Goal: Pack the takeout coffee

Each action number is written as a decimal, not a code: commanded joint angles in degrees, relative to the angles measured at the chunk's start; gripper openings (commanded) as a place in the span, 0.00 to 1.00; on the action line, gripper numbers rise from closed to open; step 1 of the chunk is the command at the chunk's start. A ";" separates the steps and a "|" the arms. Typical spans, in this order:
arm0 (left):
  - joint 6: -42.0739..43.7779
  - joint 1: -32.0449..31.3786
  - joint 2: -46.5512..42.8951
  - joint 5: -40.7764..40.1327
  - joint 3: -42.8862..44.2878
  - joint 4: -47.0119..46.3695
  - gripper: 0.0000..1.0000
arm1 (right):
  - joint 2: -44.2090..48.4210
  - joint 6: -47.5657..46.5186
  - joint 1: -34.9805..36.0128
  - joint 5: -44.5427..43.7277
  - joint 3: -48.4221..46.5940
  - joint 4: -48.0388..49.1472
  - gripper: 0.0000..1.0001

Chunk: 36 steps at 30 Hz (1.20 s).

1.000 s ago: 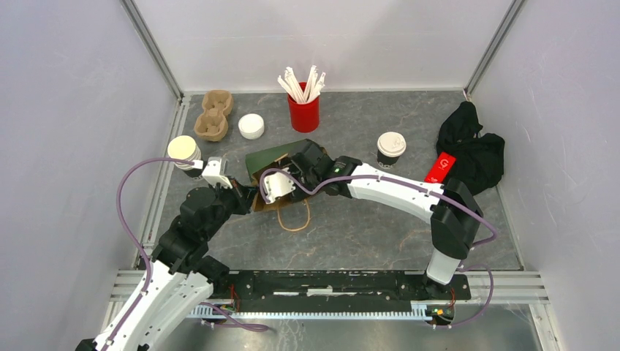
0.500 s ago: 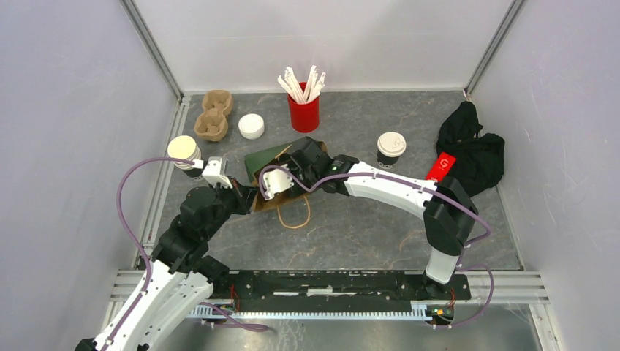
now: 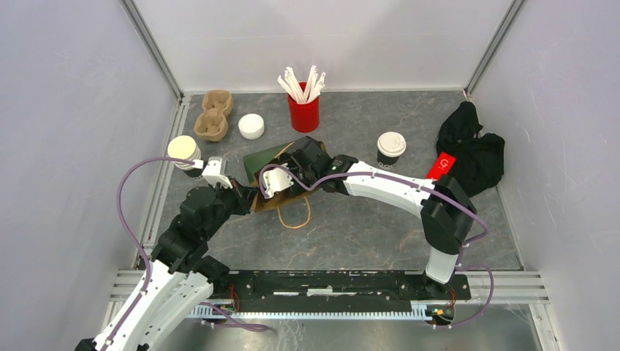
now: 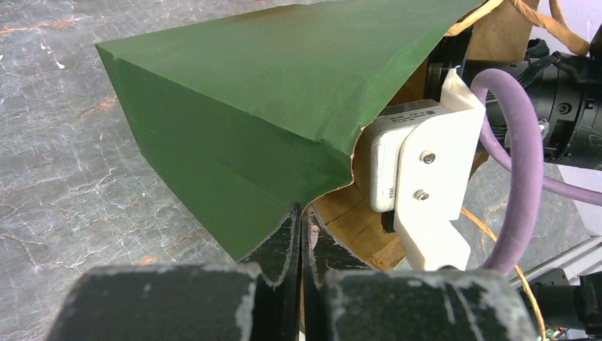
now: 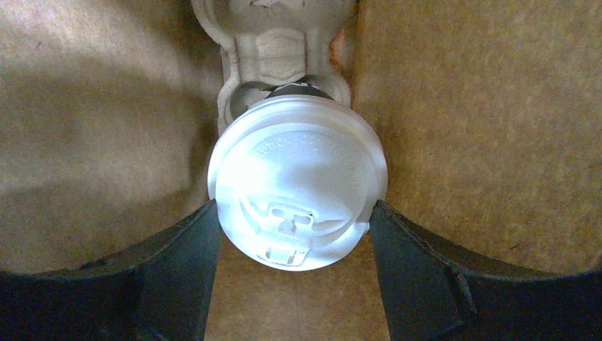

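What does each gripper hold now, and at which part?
Left gripper: jaws shut on the mouth edge of the green bag. Right gripper: jaws grip the lidded cup by its sides, just at the lid.

The paper bag [image 4: 234, 121] looks matt, the plastic lid [image 5: 298, 181] glossy.

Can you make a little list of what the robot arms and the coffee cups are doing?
Left gripper: shut on the bag edge
Right gripper: inside the bag, closed on a lidded cup
Carrier: in the bag, just beyond that cup
Other cup: lidded, outside, right of the bag
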<state>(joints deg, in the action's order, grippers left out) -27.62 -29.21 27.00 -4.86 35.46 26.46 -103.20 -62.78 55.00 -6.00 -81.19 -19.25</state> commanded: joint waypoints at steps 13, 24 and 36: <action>-1.31 0.27 1.15 -0.80 2.40 -0.61 0.02 | 1.68 3.54 -0.44 1.37 2.15 -2.02 0.37; -0.80 0.30 2.31 -0.14 3.40 -0.34 0.02 | -0.38 5.87 -1.83 4.95 0.59 -0.95 0.37; -2.51 0.30 11.06 2.46 14.82 6.23 0.02 | 0.86 14.54 -0.27 2.10 -0.47 -6.52 0.37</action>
<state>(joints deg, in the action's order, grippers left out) -27.64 -29.21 35.48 -4.36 44.45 30.57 -102.76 -53.84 53.82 -3.53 -79.44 -20.64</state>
